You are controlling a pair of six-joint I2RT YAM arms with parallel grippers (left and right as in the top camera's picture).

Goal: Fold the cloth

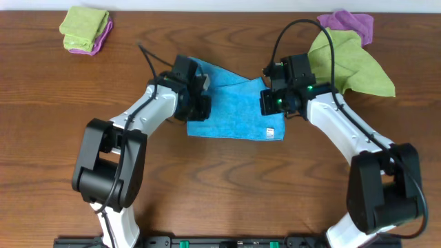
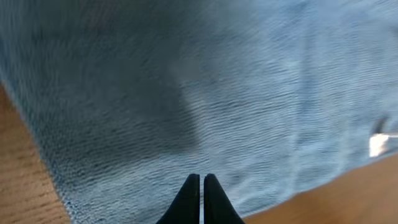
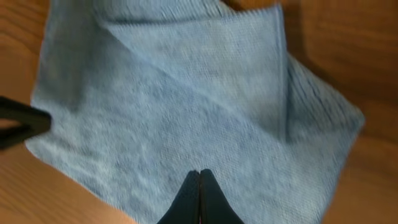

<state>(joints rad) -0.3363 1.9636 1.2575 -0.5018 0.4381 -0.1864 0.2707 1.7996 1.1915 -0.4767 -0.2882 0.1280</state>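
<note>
The bright blue cloth (image 1: pixel 234 107) lies rumpled in the middle of the wooden table, its small white tag (image 1: pixel 269 132) at the near right edge. My left gripper (image 1: pixel 201 103) sits at the cloth's left edge, and my right gripper (image 1: pixel 267 102) at its right edge. In the left wrist view the fingers (image 2: pixel 200 176) are closed just inside the edge of the cloth (image 2: pixel 249 93), above it and empty, with the tag (image 2: pixel 379 140) off to the right. In the right wrist view the gripper (image 3: pixel 199 171) is also shut above the cloth (image 3: pixel 186 106), which shows a flap folded over at the far side.
A folded lime-green cloth (image 1: pixel 84 27) on a purple one (image 1: pixel 102 38) lies at the far left. Another lime-green cloth (image 1: pixel 351 65) and a purple cloth (image 1: pixel 351 24) lie at the far right, close behind my right arm.
</note>
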